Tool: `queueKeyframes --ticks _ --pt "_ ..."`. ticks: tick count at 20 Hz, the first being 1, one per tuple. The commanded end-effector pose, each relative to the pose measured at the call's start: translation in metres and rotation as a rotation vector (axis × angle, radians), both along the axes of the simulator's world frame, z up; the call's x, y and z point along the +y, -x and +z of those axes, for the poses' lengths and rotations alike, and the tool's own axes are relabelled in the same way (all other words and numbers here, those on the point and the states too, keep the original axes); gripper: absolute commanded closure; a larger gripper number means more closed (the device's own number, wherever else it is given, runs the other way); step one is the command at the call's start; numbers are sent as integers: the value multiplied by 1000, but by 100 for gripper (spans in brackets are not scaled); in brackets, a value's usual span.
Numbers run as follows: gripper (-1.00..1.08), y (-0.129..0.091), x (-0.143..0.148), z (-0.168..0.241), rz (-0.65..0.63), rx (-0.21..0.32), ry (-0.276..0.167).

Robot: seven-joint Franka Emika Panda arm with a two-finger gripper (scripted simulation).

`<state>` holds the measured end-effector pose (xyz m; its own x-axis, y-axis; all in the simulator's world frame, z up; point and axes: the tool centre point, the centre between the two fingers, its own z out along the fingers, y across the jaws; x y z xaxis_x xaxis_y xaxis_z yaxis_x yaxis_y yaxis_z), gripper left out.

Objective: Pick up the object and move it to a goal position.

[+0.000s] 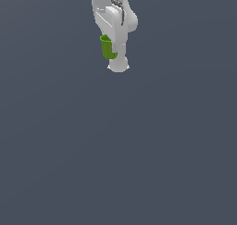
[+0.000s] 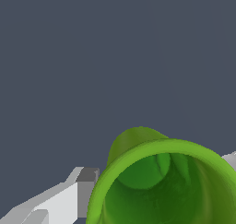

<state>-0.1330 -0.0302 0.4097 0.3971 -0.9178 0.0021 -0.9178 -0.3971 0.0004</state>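
I'm looking at the green cup [image 1: 108, 47] sitting up against the arm [image 1: 114, 15] near the top of the exterior view, tucked on the exterior view's left side of the white wrist body. In the wrist view the cup [image 2: 161, 181] is filling the lower part of the picture, open rim facing the camera, with one finger [image 2: 69, 197] showing beside the rim and a sliver of another at the far edge. So I'm reading the jaws as clamped on the cup from both sides, though actual pad contact is hidden by the rim. The gripper [image 2: 159, 191] is straddling the cup.

I'm judging this as the carry step: cup held, goal still to reach. No goal marker is showing in either view, so I can't say which way to go. To do it well I'm keeping the squeeze steady, moving smoothly, avoiding wrist twists, since the curved wall could slip between flat pads.

The surface [image 1: 139, 150] is rendering as plain dark blue-grey, no edges or texture. I can't tell whether the cup is touching it or is lifted clear. No walls or other items are showing.
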Motion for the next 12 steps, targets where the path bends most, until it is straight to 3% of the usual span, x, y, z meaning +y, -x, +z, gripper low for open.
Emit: queueKeyframes --ticks 1,12 --pt "108 3 3 16 0 0 0" --pt "108 6 9 45 2 0 -2"
